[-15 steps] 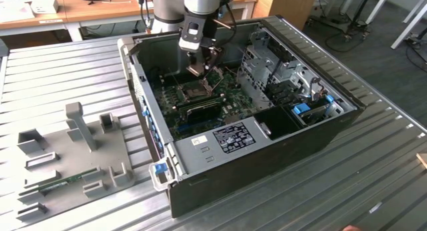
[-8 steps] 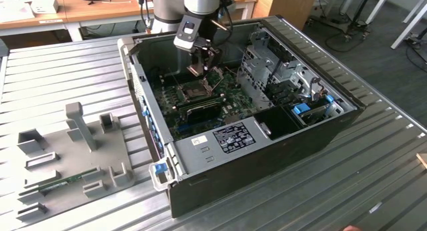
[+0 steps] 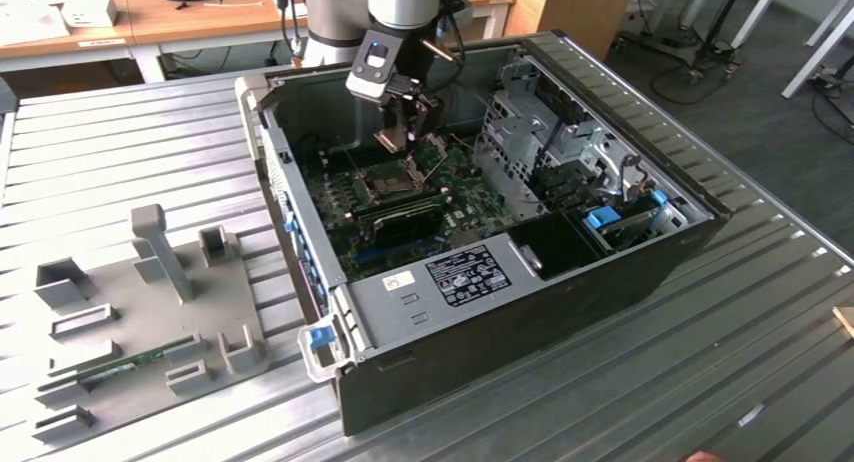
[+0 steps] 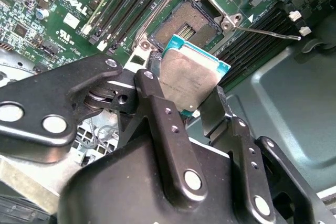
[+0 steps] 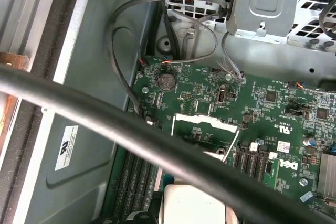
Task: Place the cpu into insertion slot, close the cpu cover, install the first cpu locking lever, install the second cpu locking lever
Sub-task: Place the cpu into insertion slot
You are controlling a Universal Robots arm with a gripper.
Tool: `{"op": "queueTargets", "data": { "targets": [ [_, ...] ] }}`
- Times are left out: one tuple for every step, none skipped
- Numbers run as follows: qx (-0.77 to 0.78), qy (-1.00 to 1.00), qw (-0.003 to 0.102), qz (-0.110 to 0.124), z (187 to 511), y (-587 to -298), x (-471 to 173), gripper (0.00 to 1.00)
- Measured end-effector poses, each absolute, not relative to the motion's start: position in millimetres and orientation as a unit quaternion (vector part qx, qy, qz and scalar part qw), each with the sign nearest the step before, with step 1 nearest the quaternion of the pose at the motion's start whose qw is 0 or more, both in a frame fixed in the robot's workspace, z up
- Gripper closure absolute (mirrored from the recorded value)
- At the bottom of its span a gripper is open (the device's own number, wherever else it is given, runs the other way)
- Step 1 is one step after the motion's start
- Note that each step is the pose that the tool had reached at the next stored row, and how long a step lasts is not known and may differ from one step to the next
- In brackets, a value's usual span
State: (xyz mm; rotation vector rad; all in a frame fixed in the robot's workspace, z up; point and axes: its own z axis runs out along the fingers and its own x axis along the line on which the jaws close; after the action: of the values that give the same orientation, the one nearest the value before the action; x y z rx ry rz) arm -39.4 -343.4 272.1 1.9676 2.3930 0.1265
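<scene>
Claw (image 4: 185,94) pinches cpu (image 4: 191,72) by its edges, tilted, just above open insertion slot (image 4: 185,22); not touching it. PC case (image 3: 534,347) sits on bench (image 3: 120,152).

Arm (image 3: 398,7) pointing dwn, end effector (image 4: 185,98) clamped on cpu (image 4: 193,72)

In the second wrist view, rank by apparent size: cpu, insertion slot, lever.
1. cpu and insertion slot: they look alike. The cpu, gripped in the tool, sits nearer the camera, so I won't rank them.
2. lever: a thin rod, clearly smallest.
</scene>
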Motion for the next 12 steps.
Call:
{"op": "queueTargets", "data": {
  "targets": [
    [0.634,0.772,0.020,0.041,271.7,-343.4,-39.4,0.46],
    [0.634,0.772,0.019,0.040,271.4,-343.4,-39.4,0.46],
    [0.635,0.772,0.018,0.039,271.3,-343.5,-39.5,0.46],
    [0.635,0.772,0.018,0.039,271.3,-343.5,-39.5,0.46],
    [0.635,0.772,0.018,0.039,271.3,-343.5,-39.5,0.46],
    [0.635,0.772,0.018,0.039,271.3,-343.5,-39.5,0.46],
    [0.635,0.772,0.018,0.039,271.3,-343.5,-39.4,0.46],
    [0.635,0.772,0.018,0.039,271.3,-343.5,-39.4,0.46],
    [0.635,0.772,0.018,0.039,271.3,-343.5,-39.4,0.46],
    [0.635,0.772,0.018,0.039,271.2,-343.5,-39.4,0.46],
    [0.635,0.772,0.018,0.039,271.2,-343.5,-39.4,0.46],
    [0.635,0.772,0.018,0.039,271.2,-343.5,-39.4,0.46]
  ]
}}
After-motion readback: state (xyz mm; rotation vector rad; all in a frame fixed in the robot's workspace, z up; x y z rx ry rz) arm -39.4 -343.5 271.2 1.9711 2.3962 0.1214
